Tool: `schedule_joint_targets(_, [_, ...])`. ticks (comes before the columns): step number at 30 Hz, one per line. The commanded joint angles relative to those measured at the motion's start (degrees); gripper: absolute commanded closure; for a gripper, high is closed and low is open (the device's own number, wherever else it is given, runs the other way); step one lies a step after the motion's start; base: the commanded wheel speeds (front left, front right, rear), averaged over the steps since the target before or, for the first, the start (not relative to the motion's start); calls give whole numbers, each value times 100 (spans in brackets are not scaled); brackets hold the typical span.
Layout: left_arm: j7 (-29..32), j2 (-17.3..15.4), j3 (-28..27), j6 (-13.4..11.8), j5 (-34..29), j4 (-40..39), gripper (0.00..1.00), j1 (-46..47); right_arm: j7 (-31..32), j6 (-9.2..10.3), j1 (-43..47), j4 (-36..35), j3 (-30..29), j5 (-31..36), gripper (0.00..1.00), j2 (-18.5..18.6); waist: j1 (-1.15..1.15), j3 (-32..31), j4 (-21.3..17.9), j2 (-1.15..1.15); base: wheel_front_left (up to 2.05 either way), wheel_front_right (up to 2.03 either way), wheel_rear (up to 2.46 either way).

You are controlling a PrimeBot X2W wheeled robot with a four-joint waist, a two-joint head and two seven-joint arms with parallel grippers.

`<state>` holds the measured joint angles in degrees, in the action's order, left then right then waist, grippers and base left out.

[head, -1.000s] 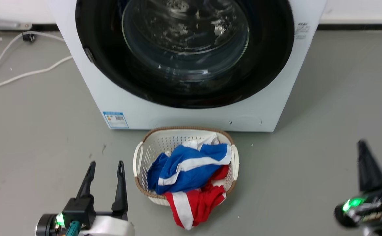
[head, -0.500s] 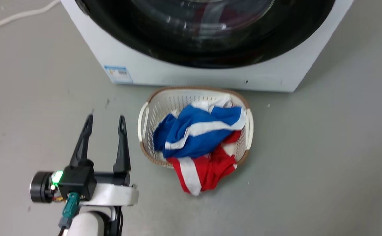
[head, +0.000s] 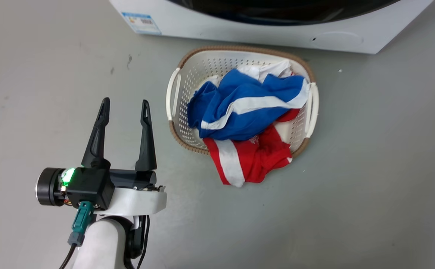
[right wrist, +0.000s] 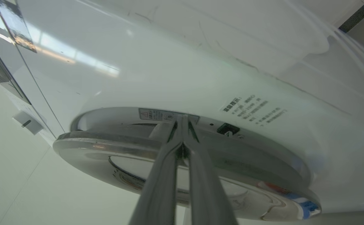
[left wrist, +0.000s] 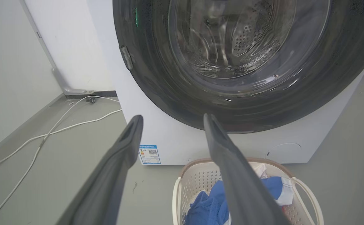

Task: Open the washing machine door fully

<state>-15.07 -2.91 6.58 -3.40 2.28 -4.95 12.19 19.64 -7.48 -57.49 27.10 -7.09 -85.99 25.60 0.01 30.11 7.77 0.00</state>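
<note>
The washing machine door (left wrist: 231,103) has a wide glossy black rim around clear bulging glass, and a sliver of that rim (head: 277,11) lies at the head view's top edge. In the right wrist view the door's edge (right wrist: 231,162) stands a little off the white machine front, with the latch socket (right wrist: 228,128) showing in the gap. My right gripper (right wrist: 182,118) is shut, its tips in that gap behind the door's edge. My left gripper (head: 126,101) is open and holds nothing, well above the floor left of the basket; its fingers (left wrist: 172,117) point at the door.
A white laundry basket (head: 176,86) with blue, red and white clothes stands on the grey floor right before the machine (head: 239,30). A white cable (left wrist: 44,137) runs over the floor to the machine's left, by the wall.
The head camera has tilted down, so the machine and basket sit higher in the picture. My right gripper has gone off that view's right edge. The left gripper stays open.
</note>
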Motion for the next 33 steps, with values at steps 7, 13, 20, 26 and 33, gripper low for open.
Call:
schedule_joint_targets(7, [-16, -1, 73, -90, 101, -40, 0, 185, 254, -3, -670, 351, 455, 457, 100, 165, -1, 347, 199, 0, 0, 0, 0])
schedule_joint_targets(13, [-16, 0, 104, -121, 145, -48, 0, 258, 413, -3, -923, 532, 665, 672, 100, 175, -1, 500, 253, 0, 0, 0, 0])
schedule_joint_targets(20, [-16, 0, 89, -139, 169, 29, 0, 233, 783, -10, -797, 456, 873, 680, 100, 116, -1, 442, 216, 0, 0, 0, 0])
schedule_joint_targets(26, [-16, 0, 12, -81, 104, 75, 0, 118, 1024, -10, -194, -40, 1024, 547, 100, 14, -1, 209, 90, 0, 0, 0, 0])
schedule_joint_targets(33, [-16, 0, -83, -12, 23, 111, 0, 3, 1182, -14, 691, -812, 1240, 321, 100, -227, -1, -68, -91, 0, 0, 0, 0])
